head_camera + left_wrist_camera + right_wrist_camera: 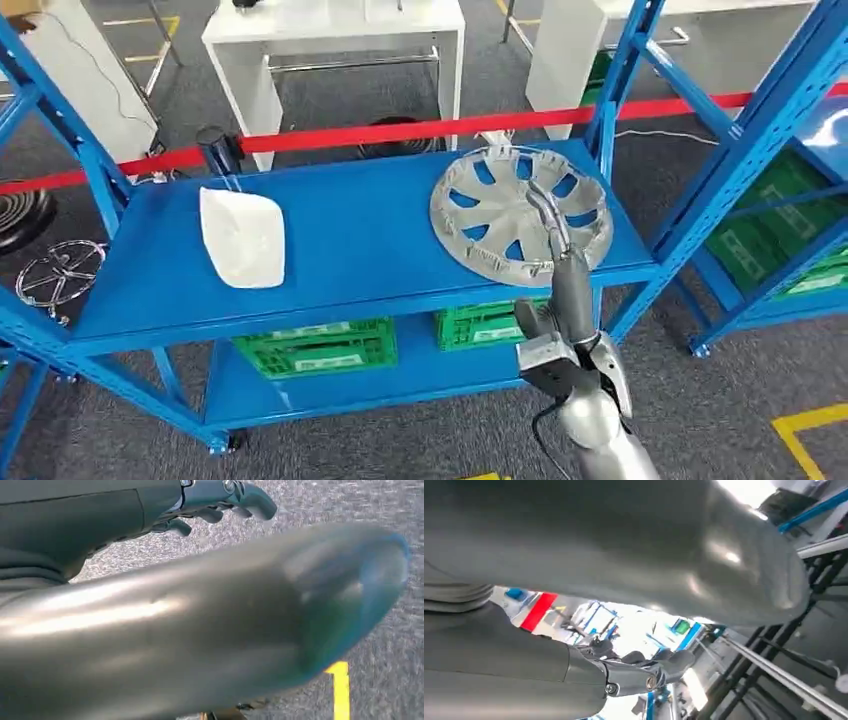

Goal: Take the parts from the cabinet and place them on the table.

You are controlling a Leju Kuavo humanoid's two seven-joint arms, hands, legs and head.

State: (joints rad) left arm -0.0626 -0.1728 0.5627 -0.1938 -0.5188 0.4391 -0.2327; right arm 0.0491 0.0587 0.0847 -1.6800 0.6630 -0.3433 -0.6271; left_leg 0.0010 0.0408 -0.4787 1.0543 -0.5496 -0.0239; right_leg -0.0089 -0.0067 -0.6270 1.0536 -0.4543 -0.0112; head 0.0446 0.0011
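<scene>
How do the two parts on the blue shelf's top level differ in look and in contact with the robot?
The hubcap is round, silver-grey and spoked with openings; the white part is solid and roughly rectangular. The right hand reaches over the hubcap, while the white part lies untouched to its left. Both lie on the blue shelf.

Head view looks down; wrist views close behind fingers (210, 515)
</scene>
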